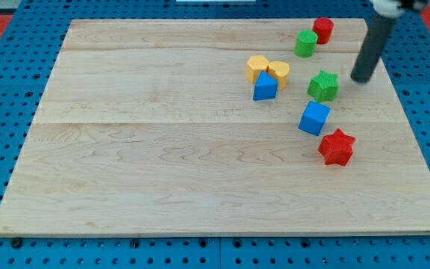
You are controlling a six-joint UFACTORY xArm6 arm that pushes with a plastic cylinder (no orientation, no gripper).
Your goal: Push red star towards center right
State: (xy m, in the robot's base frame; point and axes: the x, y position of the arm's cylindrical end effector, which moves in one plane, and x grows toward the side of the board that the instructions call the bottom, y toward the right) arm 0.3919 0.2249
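Note:
The red star (pixel 337 147) lies on the wooden board (pixel 163 164) at the view's right, a little below the middle. My tip (pixel 362 78) is the lower end of the dark rod coming in from the view's top right. It stands above and slightly right of the red star, well apart from it, and just right of the green star (pixel 323 86). A blue cube (pixel 313 118) sits between the green star and the red star, up and left of the red star.
A red cylinder (pixel 323 30) and a green cylinder (pixel 305 42) stand near the board's top edge. An orange hexagonal block (pixel 257 68), a yellow heart-like block (pixel 278 73) and a blue triangular block (pixel 264 87) cluster left of the green star.

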